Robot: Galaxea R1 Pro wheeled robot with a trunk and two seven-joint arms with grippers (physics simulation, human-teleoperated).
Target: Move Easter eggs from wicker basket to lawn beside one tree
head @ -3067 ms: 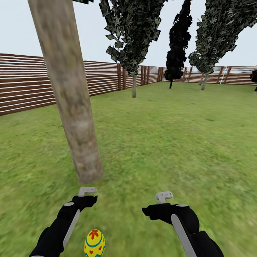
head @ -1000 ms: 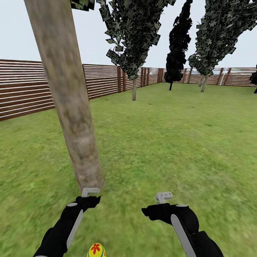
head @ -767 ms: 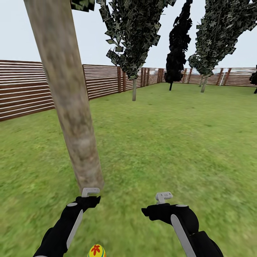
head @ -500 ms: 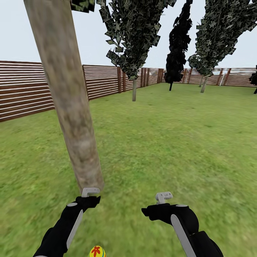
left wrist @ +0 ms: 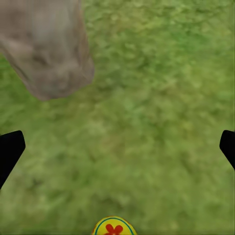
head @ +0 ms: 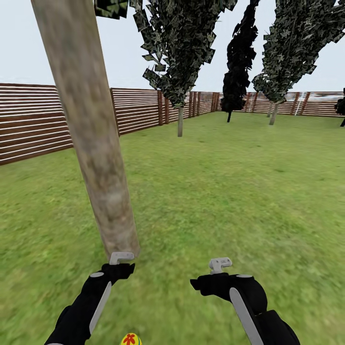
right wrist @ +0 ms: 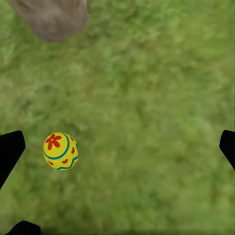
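Both my grippers, left [left wrist: 117,147] and right [right wrist: 117,147], hang spread and empty over open lawn [head: 230,191]; Easter egg [right wrist: 60,151] lies below, tree trunk [head: 96,158] just ahead.

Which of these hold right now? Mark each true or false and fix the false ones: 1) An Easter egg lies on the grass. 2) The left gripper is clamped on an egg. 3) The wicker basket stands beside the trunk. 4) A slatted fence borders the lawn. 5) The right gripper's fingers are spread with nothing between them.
1) True: an Easter egg lies on the lawn, near the base of the tree.
2) False: the left gripper is open and holds nothing.
3) False: beside the trunk there is grass and the egg.
4) True: a brown fence edges the grass.
5) True: the right gripper is open and empty.
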